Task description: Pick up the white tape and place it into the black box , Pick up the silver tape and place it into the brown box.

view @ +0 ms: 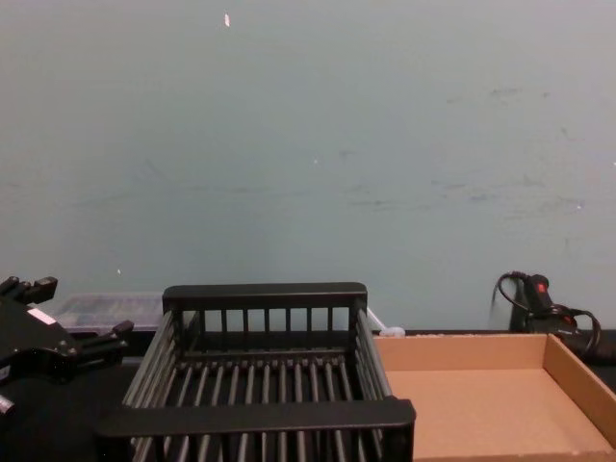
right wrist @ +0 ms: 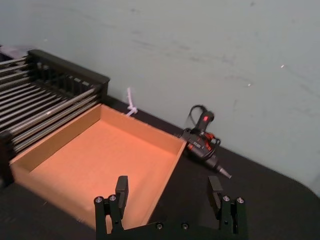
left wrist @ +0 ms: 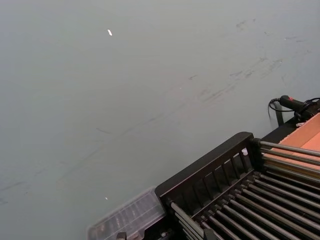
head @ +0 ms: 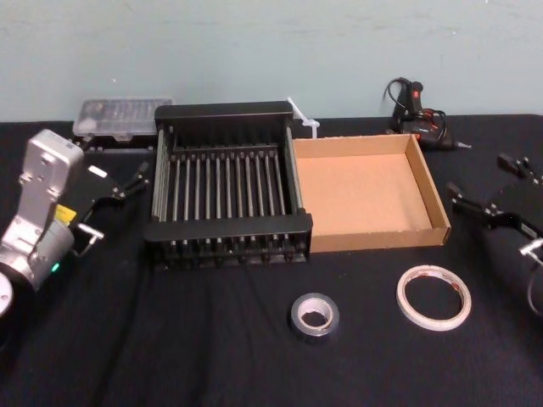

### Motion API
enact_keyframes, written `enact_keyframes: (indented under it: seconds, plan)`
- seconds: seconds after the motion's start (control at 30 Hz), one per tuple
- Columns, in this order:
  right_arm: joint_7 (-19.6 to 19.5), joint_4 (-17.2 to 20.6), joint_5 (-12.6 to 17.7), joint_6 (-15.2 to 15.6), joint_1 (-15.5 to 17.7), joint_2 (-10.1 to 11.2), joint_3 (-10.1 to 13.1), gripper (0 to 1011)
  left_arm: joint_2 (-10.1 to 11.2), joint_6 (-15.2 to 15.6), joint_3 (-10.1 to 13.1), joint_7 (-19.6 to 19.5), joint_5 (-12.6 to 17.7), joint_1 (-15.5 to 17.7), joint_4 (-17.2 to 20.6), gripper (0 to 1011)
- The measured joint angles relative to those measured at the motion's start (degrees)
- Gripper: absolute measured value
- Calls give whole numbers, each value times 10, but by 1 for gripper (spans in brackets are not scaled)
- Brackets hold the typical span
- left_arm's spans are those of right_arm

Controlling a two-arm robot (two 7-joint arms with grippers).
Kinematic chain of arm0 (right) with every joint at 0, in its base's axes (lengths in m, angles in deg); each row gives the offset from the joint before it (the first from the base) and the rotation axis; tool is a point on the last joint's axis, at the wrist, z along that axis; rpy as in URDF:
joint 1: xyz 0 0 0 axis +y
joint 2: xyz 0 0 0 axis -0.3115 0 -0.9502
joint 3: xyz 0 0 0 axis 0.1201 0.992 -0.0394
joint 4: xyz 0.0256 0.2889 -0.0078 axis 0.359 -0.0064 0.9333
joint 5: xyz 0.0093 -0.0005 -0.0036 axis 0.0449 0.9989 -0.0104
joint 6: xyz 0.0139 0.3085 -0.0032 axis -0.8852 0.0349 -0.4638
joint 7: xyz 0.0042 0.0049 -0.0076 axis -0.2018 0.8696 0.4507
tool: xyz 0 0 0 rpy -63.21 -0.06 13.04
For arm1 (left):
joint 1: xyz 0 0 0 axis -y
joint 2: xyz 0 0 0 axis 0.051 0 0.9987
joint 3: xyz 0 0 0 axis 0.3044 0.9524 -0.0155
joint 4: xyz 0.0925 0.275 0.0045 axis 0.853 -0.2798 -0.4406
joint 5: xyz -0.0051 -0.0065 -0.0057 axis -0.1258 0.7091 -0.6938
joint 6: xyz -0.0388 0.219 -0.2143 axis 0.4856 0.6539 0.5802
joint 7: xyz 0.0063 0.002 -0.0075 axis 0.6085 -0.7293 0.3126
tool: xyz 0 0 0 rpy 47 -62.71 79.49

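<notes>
The white tape (head: 433, 297) lies flat on the black table at the front right. Left of it lies the smaller silver tape (head: 315, 315), in front of the black box (head: 222, 111). That slatted crate stands mid-table with nothing in it. The brown box (head: 361, 195) touches its right side and also holds nothing. My left gripper (head: 114, 205) hovers open to the left of the crate, and the chest view shows it (view: 82, 308) at the lower left. My right gripper (head: 484, 182) hangs open at the right of the cardboard tray. Its fingers (right wrist: 121, 189) are above the bare table.
A clear plastic case (head: 116, 119) sits behind the crate's left corner. A black and red corded tool (head: 420, 119) lies behind the brown box, and a white zip tie (head: 304, 119) is between the boxes at the back. A pale wall closes the far edge.
</notes>
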Motion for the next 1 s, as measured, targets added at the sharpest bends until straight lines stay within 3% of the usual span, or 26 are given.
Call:
enact_keyframes:
  seconds: [0.2, 0.53, 0.77, 1.0]
  plan:
    - [16, 32, 15, 22, 43, 21, 23, 1000, 0, 0, 0, 0, 0, 0, 0, 1001]
    - [40, 56, 26, 58, 96, 37, 41, 1000, 0, 0, 0, 0, 0, 0, 0, 1001]
    - [54, 54, 26, 80, 107, 36, 43, 1000, 0, 0, 0, 0, 0, 0, 0, 1001]
    - [72, 38, 24, 101, 96, 25, 35, 1000, 0, 0, 0, 0, 0, 0, 0, 1001]
